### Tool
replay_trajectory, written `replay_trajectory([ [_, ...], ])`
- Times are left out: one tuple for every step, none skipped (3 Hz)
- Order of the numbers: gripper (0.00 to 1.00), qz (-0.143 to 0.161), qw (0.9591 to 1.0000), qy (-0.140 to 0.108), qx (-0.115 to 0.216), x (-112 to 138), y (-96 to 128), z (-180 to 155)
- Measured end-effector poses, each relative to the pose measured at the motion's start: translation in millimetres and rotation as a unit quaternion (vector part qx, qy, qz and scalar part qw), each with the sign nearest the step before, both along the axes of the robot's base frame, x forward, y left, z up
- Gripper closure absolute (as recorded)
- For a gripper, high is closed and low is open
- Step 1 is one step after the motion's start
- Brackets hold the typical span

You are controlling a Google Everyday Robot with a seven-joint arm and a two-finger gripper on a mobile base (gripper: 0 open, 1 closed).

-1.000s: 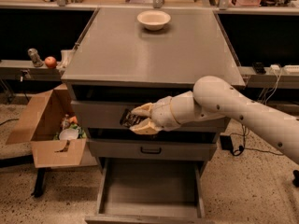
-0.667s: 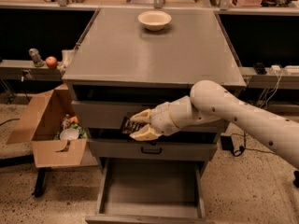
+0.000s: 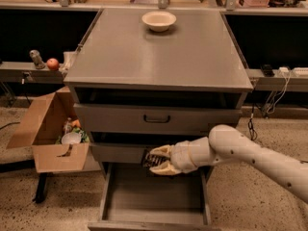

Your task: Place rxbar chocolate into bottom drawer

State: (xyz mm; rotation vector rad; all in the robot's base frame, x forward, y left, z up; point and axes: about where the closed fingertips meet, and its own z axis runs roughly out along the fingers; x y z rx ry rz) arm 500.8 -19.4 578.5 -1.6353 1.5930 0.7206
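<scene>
My gripper (image 3: 158, 160) reaches in from the right, in front of the middle drawer and just above the back of the open bottom drawer (image 3: 154, 196). Its tan fingers are shut on the rxbar chocolate (image 3: 150, 159), a small flat black bar held between them. The bottom drawer is pulled out, a wide grey tray with a plain floor and nothing in it. A cream-white bowl (image 3: 159, 20) stands at the back of the cabinet top (image 3: 159, 57).
Two upper grey drawers (image 3: 156, 119) with black handles are closed. An open cardboard box (image 3: 53, 134) with items stands on the floor at left. A shelf at left holds an apple (image 3: 53, 63). Cables hang at right.
My gripper has moved down with the bar, from in front of the upper drawers to just above the open bottom drawer. The view has not shifted.
</scene>
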Motion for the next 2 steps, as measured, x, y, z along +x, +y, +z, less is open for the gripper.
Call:
replay_trajectory([
  [1.00,-0.038,0.9992,0.002,0.004,-17.7,-22.7,-53.5],
  [1.00,-0.080,0.9959,0.038,0.017,-27.9,-47.0,-102.9],
])
